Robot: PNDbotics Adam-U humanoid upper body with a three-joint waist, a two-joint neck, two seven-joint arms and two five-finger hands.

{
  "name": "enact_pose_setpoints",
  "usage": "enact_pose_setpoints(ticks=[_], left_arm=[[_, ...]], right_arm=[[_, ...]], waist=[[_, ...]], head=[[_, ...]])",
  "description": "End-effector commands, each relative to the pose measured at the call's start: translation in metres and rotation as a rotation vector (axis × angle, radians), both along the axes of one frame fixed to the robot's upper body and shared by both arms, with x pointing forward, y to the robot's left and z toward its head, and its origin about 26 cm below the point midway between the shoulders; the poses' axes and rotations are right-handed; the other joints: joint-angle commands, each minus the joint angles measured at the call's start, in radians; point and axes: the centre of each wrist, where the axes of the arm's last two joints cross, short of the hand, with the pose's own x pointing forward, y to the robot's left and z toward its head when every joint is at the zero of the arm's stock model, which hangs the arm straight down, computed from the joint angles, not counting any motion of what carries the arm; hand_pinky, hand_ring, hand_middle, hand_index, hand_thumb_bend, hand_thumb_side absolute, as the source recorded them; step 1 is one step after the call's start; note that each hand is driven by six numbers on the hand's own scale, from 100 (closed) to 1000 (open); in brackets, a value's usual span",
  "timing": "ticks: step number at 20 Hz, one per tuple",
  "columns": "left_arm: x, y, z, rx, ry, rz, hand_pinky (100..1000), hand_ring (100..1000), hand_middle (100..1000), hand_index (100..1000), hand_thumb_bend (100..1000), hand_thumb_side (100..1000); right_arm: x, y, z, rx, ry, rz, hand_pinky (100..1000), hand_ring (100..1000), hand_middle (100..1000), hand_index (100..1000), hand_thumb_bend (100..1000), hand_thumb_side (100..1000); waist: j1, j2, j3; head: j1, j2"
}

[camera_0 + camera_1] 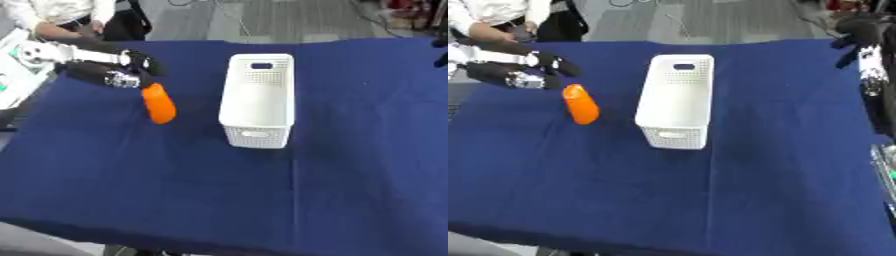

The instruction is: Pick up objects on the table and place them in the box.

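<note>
Blue cloth [175, 190] covers our table; on it stands one white basket [256, 100], nothing inside. Left of the basket lies one orange object [158, 103], with our left hand [131, 67] just behind its far end, fingers open, not gripping it. Far right of the basket our right hand [859, 32] is raised; its fingers we cannot tell.
</note>
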Motion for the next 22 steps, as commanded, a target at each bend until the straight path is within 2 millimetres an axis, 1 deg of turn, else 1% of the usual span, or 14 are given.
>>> enact_pose_setpoints(ticks=[1,4,8,10,12,13,15,17,20,22], left_arm=[[-0.006,0.005,0.016,0.089,0.001,-0.099,876,972,1000,1000,738,1000],[-0.006,0.001,0.013,0.101,0.013,-0.109,878,974,1000,1000,749,1000],[-0.008,-0.002,0.007,0.171,0.017,-0.116,896,984,1000,1000,770,1000],[-0.008,-0.002,0.005,0.248,-0.005,-0.117,917,996,1000,1000,783,1000],[-0.009,-0.001,0.011,0.364,-0.075,-0.120,951,1000,1000,1000,856,1000],[-0.009,0.000,0.014,0.415,-0.119,-0.119,964,1000,1000,1000,871,1000],[-0.007,0.005,0.014,0.475,-0.202,-0.107,996,1000,1000,1000,893,1000],[-0.004,0.013,0.011,0.485,-0.280,-0.075,1000,1000,1000,1000,893,1000],[0.003,0.024,0.000,0.468,-0.362,-0.024,1000,1000,1000,1000,903,1000],[0.008,0.032,-0.011,0.459,-0.381,0.010,1000,1000,1000,1000,929,1000]], right_arm=[[0.000,-0.001,0.009,-0.019,-0.024,0.005,432,590,667,682,100,938],[0.000,-0.001,0.008,-0.019,-0.020,0.005,432,590,667,682,100,938],[0.000,-0.001,0.008,-0.020,-0.019,0.008,432,590,667,682,100,938],[0.000,-0.001,0.008,-0.020,-0.019,0.008,432,590,667,682,100,938],[0.000,-0.001,0.008,-0.019,-0.019,0.007,432,590,667,682,100,938],[0.000,-0.001,0.008,-0.019,-0.019,0.007,432,590,667,682,100,938],[0.000,-0.001,0.007,-0.018,-0.019,0.006,432,590,667,682,100,939],[0.000,-0.001,0.007,-0.017,-0.019,0.005,432,590,667,682,100,939],[0.000,-0.001,0.007,-0.015,-0.019,0.006,432,590,667,682,100,939],[0.000,0.000,0.007,-0.013,-0.019,0.006,432,591,668,682,100,941]], waist=[[-0.002,-0.015,-0.001],[-0.003,-0.019,-0.002],[-0.001,-0.021,-0.004],[0.000,-0.022,-0.004],[-0.001,-0.022,-0.003],[-0.001,-0.023,-0.002],[-0.002,-0.023,-0.001],[-0.005,-0.022,0.000],[-0.009,-0.020,-0.001],[-0.012,-0.017,-0.002]], head=[[-0.007,-0.001],[-0.003,-0.001],[0.010,-0.018],[0.013,-0.025],[0.014,-0.032],[0.014,-0.034],[0.014,-0.033],[0.016,-0.030],[0.029,-0.028],[0.038,-0.030]])
